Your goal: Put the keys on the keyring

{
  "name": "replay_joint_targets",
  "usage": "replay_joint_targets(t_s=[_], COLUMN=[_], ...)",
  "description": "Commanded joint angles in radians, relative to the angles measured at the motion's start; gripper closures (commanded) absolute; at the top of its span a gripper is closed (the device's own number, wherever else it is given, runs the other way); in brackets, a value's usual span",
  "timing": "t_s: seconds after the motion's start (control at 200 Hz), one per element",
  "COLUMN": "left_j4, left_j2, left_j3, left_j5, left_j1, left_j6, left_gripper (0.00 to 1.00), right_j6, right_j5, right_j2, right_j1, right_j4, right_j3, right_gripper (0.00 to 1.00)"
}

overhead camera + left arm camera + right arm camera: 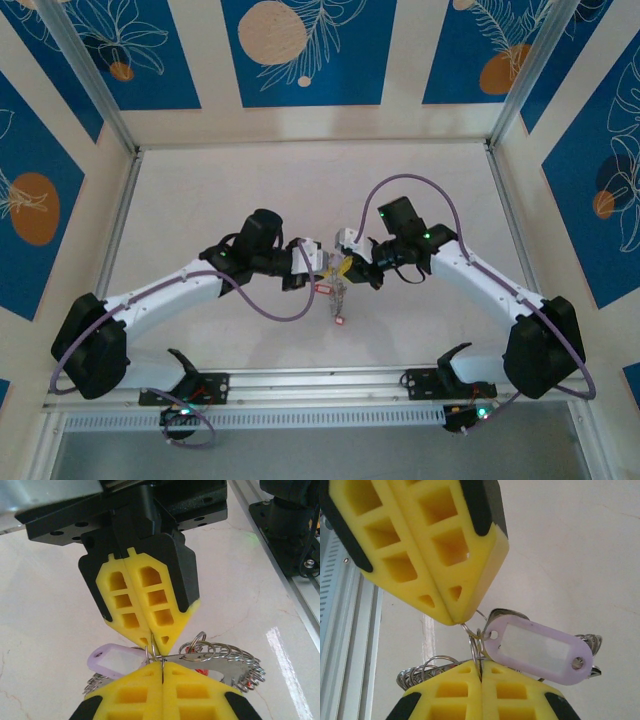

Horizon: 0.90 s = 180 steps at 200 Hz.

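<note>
Left arm (160, 295) and right arm (480, 285) reach inward from opposite sides of the keyring (222, 656), forearms angled toward it. Left gripper (162, 666) and right gripper (152, 645) meet tip to tip at the keyring (yellow pads pressed flush on each), both pinching its wire.

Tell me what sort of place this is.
Probably a robot test cell in a lab: left arm and right arm bolted to an aluminium rail, a white table fenced by metal posts, blue printed wall panels around it.
</note>
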<state>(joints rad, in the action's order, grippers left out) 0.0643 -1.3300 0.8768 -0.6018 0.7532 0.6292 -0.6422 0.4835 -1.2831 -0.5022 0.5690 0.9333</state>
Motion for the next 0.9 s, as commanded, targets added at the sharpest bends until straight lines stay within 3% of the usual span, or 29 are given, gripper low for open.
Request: replay_joint_targets(t_s=[0.0,0.69,0.8,0.895], left_j4=[-0.020,-0.263,-0.279,-0.287], left_j2=[0.011,0.051,0.046,0.043], left_j3=[-0.037,-0.161,-0.161,-0.160], left_j5=[-0.013,0.025,0.023,0.032], left_j1=[0.017,0.016,0.017,0.017], left_j6=[-0.016,-0.187,-0.212,-0.229], left_gripper=[1.00,1.00,0.90,0.74], right_j6=[0.047,0.113,0.128,0.139], right_j5=[0.061,0.096,0.100,0.102], right_j2=[0.061,0.133,0.141,0.146], right_j1=[0.012,0.025,0.018,0.013], right_j4=[-0.121,-0.286,-0.332,-0.375], right_j3=[-0.031,-0.154,-0.181,-0.205], right_gripper=[1.00,1.00,1.00,1.00])
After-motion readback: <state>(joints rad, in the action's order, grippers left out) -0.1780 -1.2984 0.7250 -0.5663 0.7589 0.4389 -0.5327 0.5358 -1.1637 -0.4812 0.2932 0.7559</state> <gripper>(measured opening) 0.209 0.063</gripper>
